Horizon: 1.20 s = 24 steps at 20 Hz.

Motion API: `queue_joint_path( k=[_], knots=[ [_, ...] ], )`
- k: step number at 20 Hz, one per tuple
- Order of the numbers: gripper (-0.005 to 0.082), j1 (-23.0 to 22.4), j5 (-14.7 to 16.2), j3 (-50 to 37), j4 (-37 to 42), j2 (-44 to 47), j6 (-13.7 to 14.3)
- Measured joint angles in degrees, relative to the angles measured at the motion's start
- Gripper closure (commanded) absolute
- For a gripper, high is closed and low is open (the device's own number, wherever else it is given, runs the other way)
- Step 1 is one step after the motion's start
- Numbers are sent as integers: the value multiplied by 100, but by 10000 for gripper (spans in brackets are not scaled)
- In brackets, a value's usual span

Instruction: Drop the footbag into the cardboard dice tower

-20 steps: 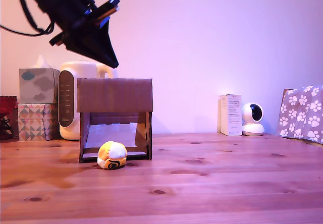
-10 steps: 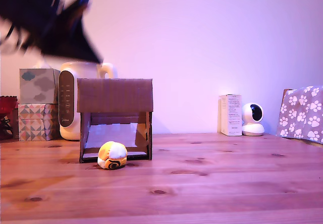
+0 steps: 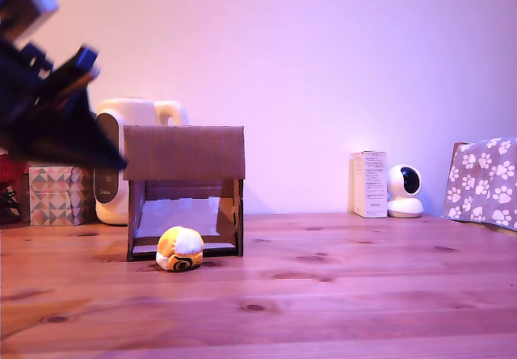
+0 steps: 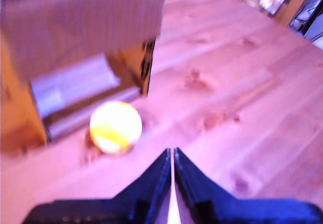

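Lowered tool point(image 4: 173, 158), closed, empty

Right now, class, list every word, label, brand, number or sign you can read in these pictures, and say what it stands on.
No text can be read in either view.
White carton: lines of small print on its side, too small to read.
White appliance behind the cardboard dice tower: small marks on its dark panel, too small to read.
Footbag: a round dark printed mark, no letters legible.
Paw-print cloth: pattern only, no words.
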Motion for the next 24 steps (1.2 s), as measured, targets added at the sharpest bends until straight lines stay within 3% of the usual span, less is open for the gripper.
queue_joint_path(
  k=[5,17,18,21,22,24],
  knots=[
    [790,0,-111,-2,162,46,0],
    [779,0,-153,-2,2723,2166,-175],
    [699,-2,-153,-2,2828,2280,-175],
    [74,-24,-153,-2,3241,2535,-177],
    [-33,-35,-179,-2,3355,2590,-175],
    [-11,-37,-249,0,3394,2653,-173]
  ],
)
